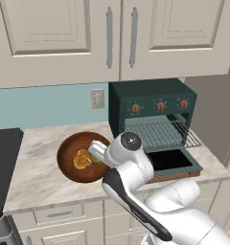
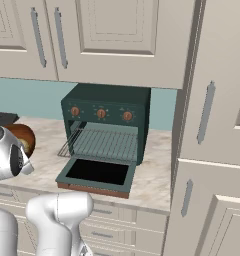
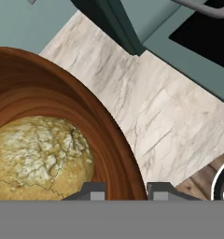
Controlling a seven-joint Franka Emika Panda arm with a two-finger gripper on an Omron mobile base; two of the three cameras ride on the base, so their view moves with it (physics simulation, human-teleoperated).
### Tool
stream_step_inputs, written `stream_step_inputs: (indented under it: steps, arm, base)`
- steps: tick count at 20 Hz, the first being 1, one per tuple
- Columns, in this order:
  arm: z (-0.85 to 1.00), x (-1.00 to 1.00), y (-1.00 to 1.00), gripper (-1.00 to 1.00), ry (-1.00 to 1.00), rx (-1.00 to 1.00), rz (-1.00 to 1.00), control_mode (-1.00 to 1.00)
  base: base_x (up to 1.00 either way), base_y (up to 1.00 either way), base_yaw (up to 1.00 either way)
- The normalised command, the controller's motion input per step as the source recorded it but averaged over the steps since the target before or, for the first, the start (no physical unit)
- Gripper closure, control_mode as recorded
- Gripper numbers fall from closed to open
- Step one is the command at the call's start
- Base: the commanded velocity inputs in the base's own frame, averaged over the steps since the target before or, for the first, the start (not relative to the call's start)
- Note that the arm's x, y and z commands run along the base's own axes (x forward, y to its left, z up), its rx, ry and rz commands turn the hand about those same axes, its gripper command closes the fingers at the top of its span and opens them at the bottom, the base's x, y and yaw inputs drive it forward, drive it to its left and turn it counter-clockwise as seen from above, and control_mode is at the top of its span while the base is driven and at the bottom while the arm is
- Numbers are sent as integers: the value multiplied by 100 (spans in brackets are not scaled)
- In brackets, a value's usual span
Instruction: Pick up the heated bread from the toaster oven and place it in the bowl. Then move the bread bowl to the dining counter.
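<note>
On the marble worktop, left of the toaster oven (image 1: 153, 119), the gripper (image 3: 121, 189) clamps the wooden bowl's (image 1: 69, 158) rim (heated bread (image 3: 37, 156) already inside). I'd lift level and slowly, keeping the bread from rolling.

White arm bends low and leftward, pincer (image 3: 125, 190) closed.
</note>
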Motion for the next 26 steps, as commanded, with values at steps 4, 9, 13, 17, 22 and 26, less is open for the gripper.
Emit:
stream_step_inputs:
  steps: [4,9,13,17,22,26]
  arm:
    - [67,-38,-73,100,-1,17,-20,-100]
    - [50,-20,-62,100,4,15,-6,-100]
    - [10,-6,-22,100,9,5,-1,-100]
    - [0,0,0,100,0,0,0,100]
    - [0,0,0,100,0,0,0,100]
    - [0,0,0,100,0,0,0,100]
  base:
    - [0,0,0]
    - [0,0,0]
    - [0,0,0]
    - [-12,1,10]
    - [-97,0,50]
    - [-89,0,84]
